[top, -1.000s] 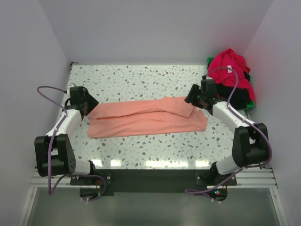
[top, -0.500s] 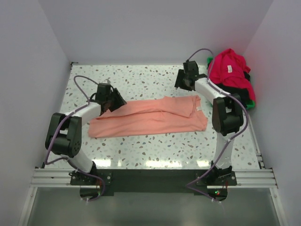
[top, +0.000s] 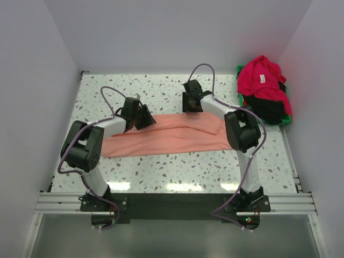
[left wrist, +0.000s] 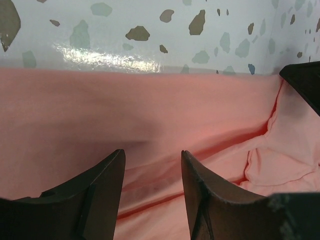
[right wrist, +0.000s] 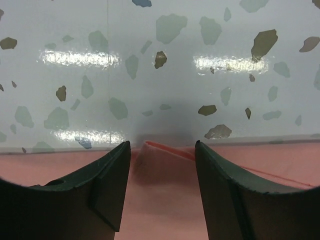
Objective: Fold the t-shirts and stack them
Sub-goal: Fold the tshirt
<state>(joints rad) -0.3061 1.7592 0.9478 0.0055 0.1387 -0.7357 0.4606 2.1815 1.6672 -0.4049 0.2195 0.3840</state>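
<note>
Both arms bent inward, wrists low at far edge of pink shirt, which lies as long folded band mid-table
Left gripper over cloth, fingers apart, nothing pinched
Right gripper straddles hem, fingers apart
Red shirt heaped far right

In the top view the black t-shirt is mostly buried under the crimson t-shirt, whose white label is too small to read, and the green bin shows only as slivers at the heap's left and lower right. In the wrist views the salmon-pink t-shirt runs off at 3, 6 and 9 o'clock, while the left gripper and right gripper are cropped at 6 o'clock. A dark shape at 3 o'clock in the left wrist view is cut off and unidentifiable.
</note>
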